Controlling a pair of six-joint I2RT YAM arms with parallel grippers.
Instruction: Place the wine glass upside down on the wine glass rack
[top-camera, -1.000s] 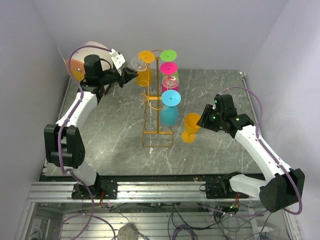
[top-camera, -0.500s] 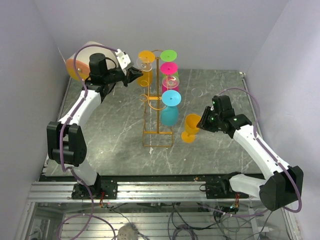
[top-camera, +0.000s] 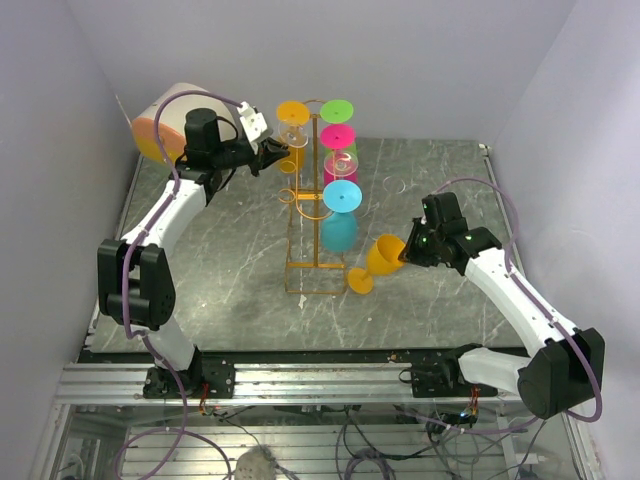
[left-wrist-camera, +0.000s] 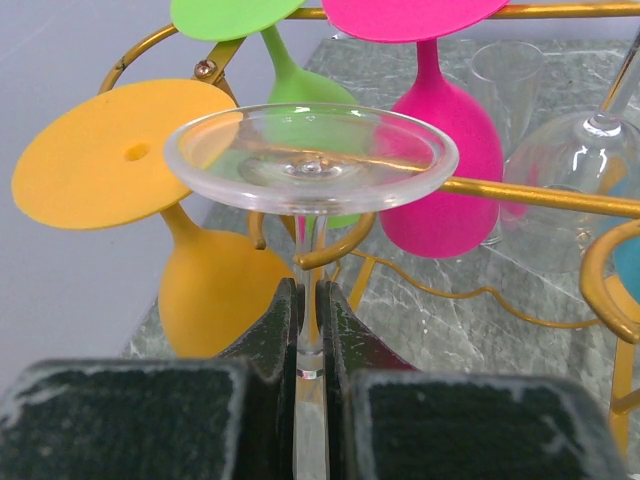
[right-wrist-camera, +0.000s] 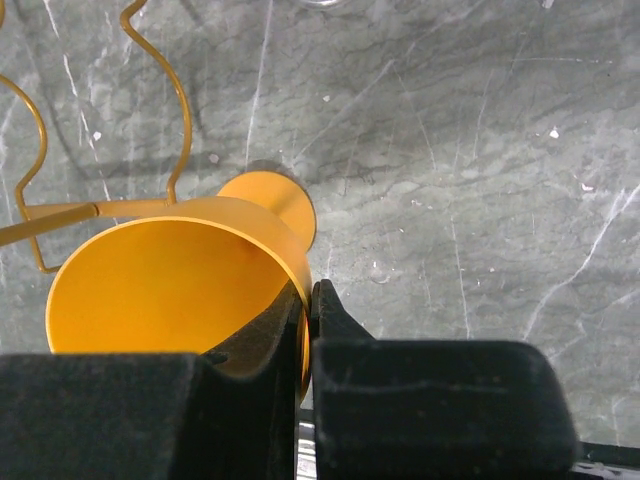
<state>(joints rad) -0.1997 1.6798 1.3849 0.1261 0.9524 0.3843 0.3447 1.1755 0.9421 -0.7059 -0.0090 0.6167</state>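
The golden wire rack (top-camera: 317, 262) stands mid-table. My left gripper (top-camera: 268, 155) is shut on the stem of a clear wine glass (top-camera: 291, 135), held upside down at the rack's upper left. In the left wrist view the clear foot (left-wrist-camera: 310, 157) is on top and the stem runs down between my fingers (left-wrist-camera: 270, 340), right at a golden hook (left-wrist-camera: 335, 245). My right gripper (top-camera: 405, 252) is shut on the rim of an orange wine glass (top-camera: 380, 258), tilted with its foot (top-camera: 358, 282) near the rack's base. The right wrist view shows one finger inside the orange bowl (right-wrist-camera: 170, 285).
Orange (top-camera: 291, 112), green (top-camera: 338, 109), pink (top-camera: 339, 138) and cyan (top-camera: 341, 196) glasses hang upside down on the rack. A clear glass (top-camera: 392, 184) stands on the table to the right of the rack. An orange and white rounded object (top-camera: 160, 125) sits at the back left by the wall.
My left gripper has carried the clear glass right, up against the rack's top-left hook. My right gripper has tipped the orange glass over, its foot swinging left toward the rack base.
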